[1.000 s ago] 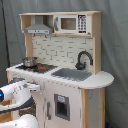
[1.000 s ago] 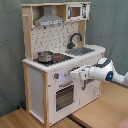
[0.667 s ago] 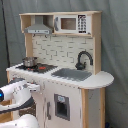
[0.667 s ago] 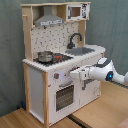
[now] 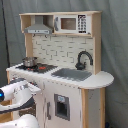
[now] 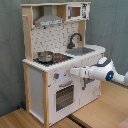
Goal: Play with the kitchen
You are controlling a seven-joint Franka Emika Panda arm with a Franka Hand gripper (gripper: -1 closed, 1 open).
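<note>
Pincer (image 6: 71, 72) at the front panel of the kitchen (image 6: 60, 55), just above the oven door (image 6: 64, 96)

Kitchen stands on a wooden surface (image 6: 107, 107), pot (image 6: 45, 56) on its hob beside the sink (image 6: 86, 50); the arm reaches in level, probably aiming for a knob; whether the pincer is apart or together I cannot tell

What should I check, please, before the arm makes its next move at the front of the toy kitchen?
1. Pincer near the front panel of the kitchen, beside the red knobs: ok.
2. Pincer open or shut: cannot tell.
3. Pincer touching a knob: cannot tell.
4. Oven door closed: ok.
5. Small steel pot upright on the stovetop, away from the arm: ok.
6. Sink and black faucet out of the arm's way: ok.
</note>
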